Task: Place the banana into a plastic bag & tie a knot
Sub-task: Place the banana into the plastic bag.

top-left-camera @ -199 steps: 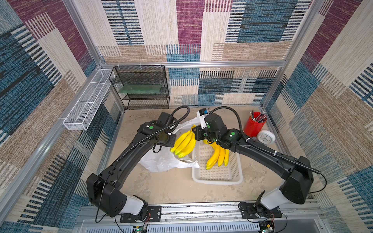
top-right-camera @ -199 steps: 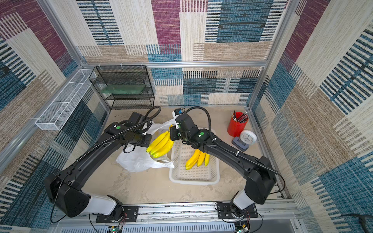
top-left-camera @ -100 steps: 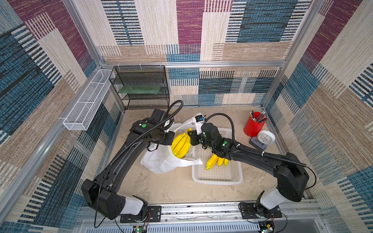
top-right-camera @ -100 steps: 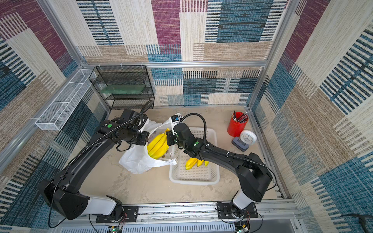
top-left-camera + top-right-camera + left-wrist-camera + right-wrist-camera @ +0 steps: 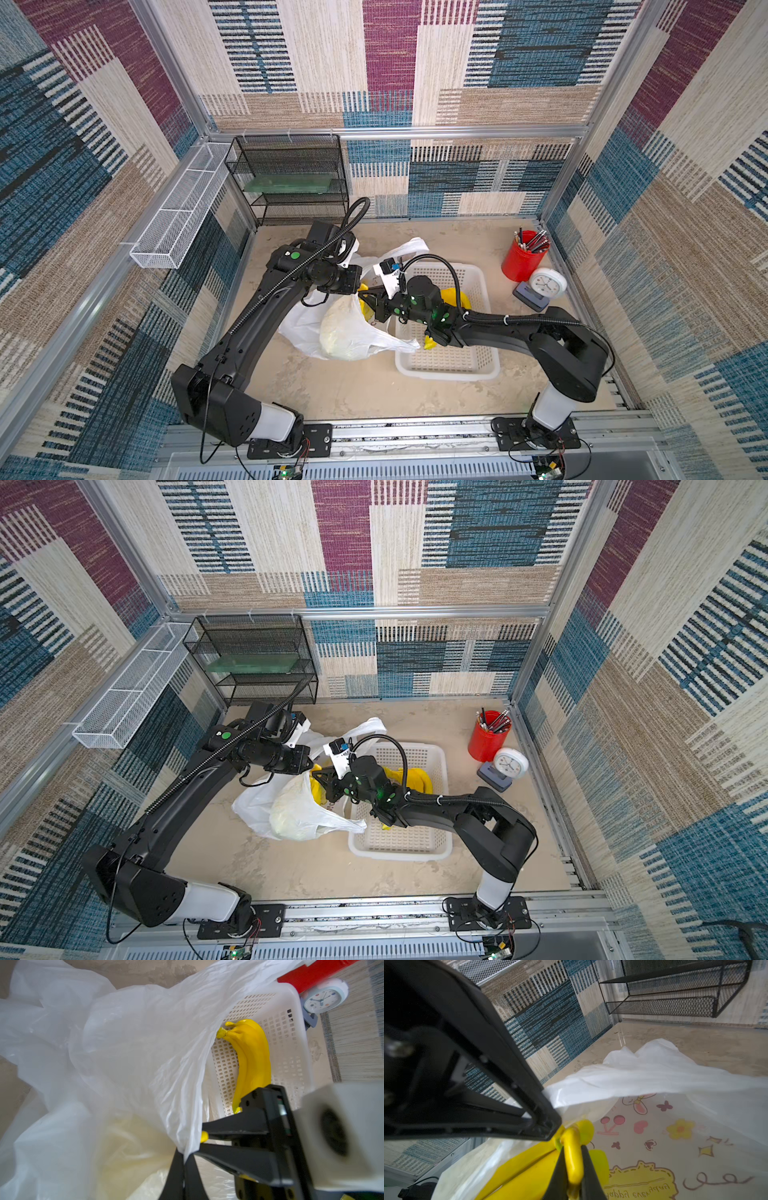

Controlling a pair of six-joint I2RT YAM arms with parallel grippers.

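Note:
The plastic bag (image 5: 309, 328) lies on the table left of the basket, its mouth lifted toward both grippers. My left gripper (image 5: 184, 1156) is shut on the bag's rim and holds it up. My right gripper (image 5: 573, 1148) is shut on the yellow stem of a banana (image 5: 525, 1176) bunch, just inside the bag's mouth. The bunch shows pale yellow through the plastic (image 5: 297, 812). Pink and yellow prints (image 5: 679, 1128) cover the bag's inner side. A loose handle (image 5: 409, 245) sticks up behind. No knot is in view.
A white perforated basket (image 5: 449, 365) right of the bag holds another banana bunch (image 5: 252, 1057). A red pencil cup (image 5: 521, 259) and a small clock (image 5: 548, 283) stand at the far right. A black mesh shelf (image 5: 291, 183) stands at the back.
My right gripper carried the banana bunch left and down from above the basket edge into the bag's mouth. The left gripper kept its hold on the rim and rose slightly.

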